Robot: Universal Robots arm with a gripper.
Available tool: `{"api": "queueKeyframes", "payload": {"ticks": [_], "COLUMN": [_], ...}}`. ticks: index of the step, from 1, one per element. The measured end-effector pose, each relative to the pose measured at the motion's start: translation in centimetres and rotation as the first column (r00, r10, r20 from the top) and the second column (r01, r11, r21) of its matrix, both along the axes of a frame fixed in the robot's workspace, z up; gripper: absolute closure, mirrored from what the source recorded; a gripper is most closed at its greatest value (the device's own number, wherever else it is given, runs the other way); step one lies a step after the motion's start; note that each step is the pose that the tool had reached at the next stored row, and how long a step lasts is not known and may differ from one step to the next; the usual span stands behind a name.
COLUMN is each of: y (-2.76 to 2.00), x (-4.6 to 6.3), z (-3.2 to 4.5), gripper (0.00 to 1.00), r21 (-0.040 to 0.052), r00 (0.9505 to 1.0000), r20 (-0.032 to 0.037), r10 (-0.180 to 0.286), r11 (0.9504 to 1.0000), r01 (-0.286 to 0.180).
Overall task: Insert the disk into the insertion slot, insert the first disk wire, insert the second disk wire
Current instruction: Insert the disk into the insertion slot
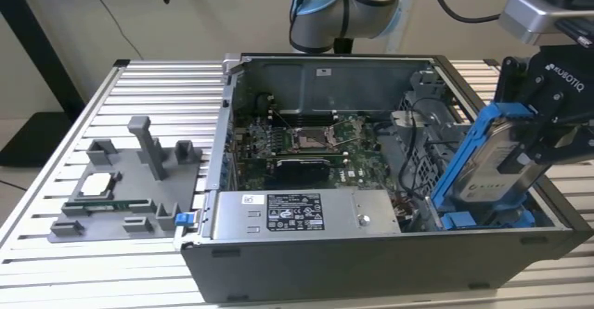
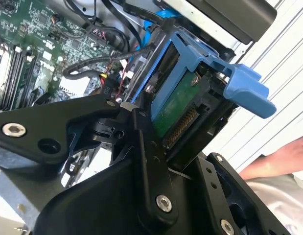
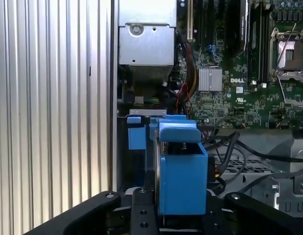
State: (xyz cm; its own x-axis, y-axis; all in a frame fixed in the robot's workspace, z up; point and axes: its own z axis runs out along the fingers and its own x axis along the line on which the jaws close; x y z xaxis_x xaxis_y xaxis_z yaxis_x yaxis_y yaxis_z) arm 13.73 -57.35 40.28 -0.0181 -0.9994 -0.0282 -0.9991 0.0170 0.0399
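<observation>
The disk (image 1: pixel 490 164), a silver-grey drive in a bright blue frame, stands tilted on edge over the case's side at the exterior view's right. My gripper (image 1: pixel 541 145) is shut on it, with black fingers (image 2: pixel 141 142) pressing both of its faces. In the second wrist view the disk's green underside (image 2: pixel 173 107) and a blue tab (image 2: pixel 244 88) show. The insertion slot (image 1: pixel 461 220) with blue tabs lies just below the disk's lower end. Whether that end touches the slot is unclear. Black cables (image 1: pixel 415 145) hang beside the cage; I cannot tell which are the disk wires.
The open computer case (image 1: pixel 371 260) holds a motherboard (image 1: pixel 307 142) and a grey labelled power-supply box (image 1: pixel 307 215). A grey fixture (image 1: pixel 130 180) with small parts sits on the slatted table at the exterior view's left. A person's hand (image 2: pixel 288 156) rests near the case.
</observation>
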Motion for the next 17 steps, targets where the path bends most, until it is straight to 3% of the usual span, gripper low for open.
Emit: {"api": "queueKeyframes", "payload": {"ticks": [6, 13, 17], "y": [0.16, 0.25, 0.27], "x": [0.1, 0.2, 0.2], "z": [-0.59, -1.87, -2.05], "gripper": [1.00, 1.00, 1.00], "r21": [-0.0002, 0.0028, 0.0021], "r00": [1.0000, 1.0000, 1.0000], "r20": [0.0000, 0.0000, 0.0000], "r10": [0.000, 0.000, 0.000], "r11": [1.0000, 1.0000, 1.0000], "r01": [0.000, 0.000, 0.000]}}
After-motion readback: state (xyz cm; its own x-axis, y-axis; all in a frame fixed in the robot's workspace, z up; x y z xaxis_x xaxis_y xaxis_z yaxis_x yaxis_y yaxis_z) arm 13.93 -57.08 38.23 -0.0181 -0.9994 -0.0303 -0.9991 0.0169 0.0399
